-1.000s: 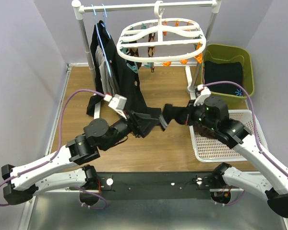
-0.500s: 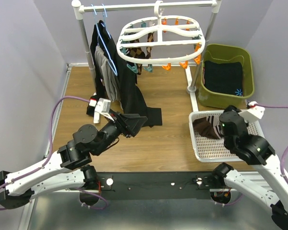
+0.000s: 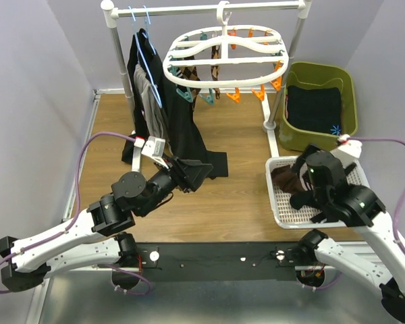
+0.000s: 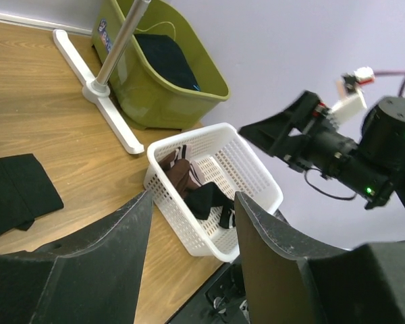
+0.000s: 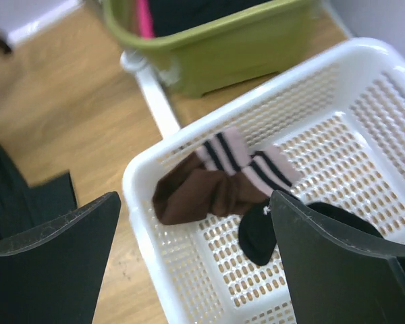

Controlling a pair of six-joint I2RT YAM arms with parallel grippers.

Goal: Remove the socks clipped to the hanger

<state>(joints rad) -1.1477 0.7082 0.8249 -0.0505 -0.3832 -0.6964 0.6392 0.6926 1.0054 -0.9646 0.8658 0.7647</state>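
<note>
Left gripper (image 3: 197, 171) and right gripper (image 3: 295, 183) stood open, empty. Socks (image 3: 215, 70) beneath the hanger (image 3: 224, 44) appeared soft, light; grasp just under the clips (image 3: 233, 96).

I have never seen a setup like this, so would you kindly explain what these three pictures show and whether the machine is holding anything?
This is a robot with a left arm and a right arm, bolted to a wooden table. The wide picture comes from a fixed camera above and behind them; the other two come from a camera on each wrist, where the dark shapes are its own fingers. The left gripper and right gripper are both open and hold nothing. At the back, a white drying hanger has socks clipped to it. A white basket holds a brown striped sock and a black sock. A green bin holds dark cloth.
</note>
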